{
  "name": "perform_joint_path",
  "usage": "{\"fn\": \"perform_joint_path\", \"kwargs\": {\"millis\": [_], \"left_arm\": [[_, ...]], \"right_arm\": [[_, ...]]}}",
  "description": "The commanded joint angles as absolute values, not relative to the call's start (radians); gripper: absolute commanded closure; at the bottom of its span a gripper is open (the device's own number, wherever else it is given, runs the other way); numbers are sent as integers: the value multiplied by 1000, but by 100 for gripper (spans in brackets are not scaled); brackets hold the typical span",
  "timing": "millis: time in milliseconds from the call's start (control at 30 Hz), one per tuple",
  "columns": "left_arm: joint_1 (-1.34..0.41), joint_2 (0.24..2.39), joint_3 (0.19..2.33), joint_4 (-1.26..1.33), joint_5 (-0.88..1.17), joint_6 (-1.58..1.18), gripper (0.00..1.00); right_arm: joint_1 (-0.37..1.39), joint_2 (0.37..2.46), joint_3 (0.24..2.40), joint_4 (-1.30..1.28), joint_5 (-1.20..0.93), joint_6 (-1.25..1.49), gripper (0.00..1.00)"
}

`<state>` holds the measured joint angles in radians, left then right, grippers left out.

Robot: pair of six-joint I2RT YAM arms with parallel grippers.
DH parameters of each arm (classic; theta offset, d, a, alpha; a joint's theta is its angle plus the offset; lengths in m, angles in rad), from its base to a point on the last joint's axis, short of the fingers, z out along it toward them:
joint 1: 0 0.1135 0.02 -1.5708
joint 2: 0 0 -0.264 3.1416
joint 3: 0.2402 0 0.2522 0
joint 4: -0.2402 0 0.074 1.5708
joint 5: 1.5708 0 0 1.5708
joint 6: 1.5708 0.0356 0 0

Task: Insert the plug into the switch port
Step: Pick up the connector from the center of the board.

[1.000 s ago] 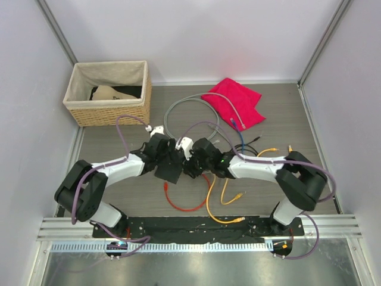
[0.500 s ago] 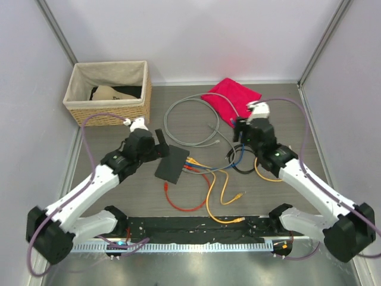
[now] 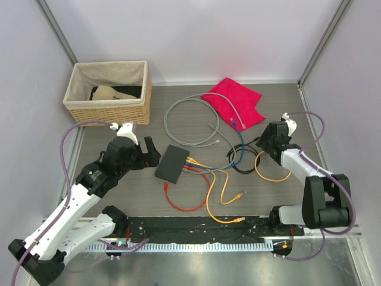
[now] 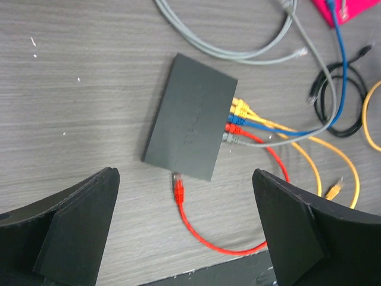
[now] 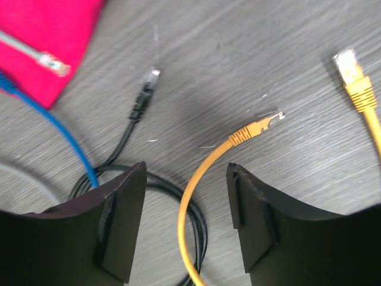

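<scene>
Logged from my console: the switch (image 3: 172,164), a flat, matte, dark grey slab with square corners, lies at mid-table on the grey wood-grain table (image 3: 143,193), between the two arms. Five plugs (image 4: 233,122), two yellow, one blue, one red and one grey, sit in a row in its right long edge. A loose red plug (image 4: 177,189) on a glossy round cable lies just beside its near short edge. The left gripper (image 3: 152,151) hangs to the switch's left, its black wedge-shaped fingers (image 4: 77,229) spread wide and empty. The right gripper (image 5: 186,171) is also spread and holds nothing, above a thin yellow cable (image 5: 202,164) with a ribbed yellow plug (image 5: 256,127). A crumpled red cloth (image 3: 235,101) and a woven basket (image 3: 107,110) sit at the far side.
</scene>
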<state>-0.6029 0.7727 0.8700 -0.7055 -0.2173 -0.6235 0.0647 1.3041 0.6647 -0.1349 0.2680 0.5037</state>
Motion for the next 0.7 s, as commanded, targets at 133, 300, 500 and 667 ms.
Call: {"fn": "perform_joint_path", "kwargs": {"millis": [133, 300, 500, 667], "left_arm": [[-600, 779, 870, -747, -176, -575, 0], [-592, 775, 864, -738, -169, -574, 0], [-583, 787, 862, -732, -144, -574, 0], [-569, 796, 854, -707, -104, -580, 0]], "right_arm": [[29, 1431, 638, 35, 203, 603, 44], [14, 1476, 611, 55, 186, 600, 50], [12, 1425, 606, 43, 172, 533, 90], [18, 1247, 637, 6, 66, 437, 99]]}}
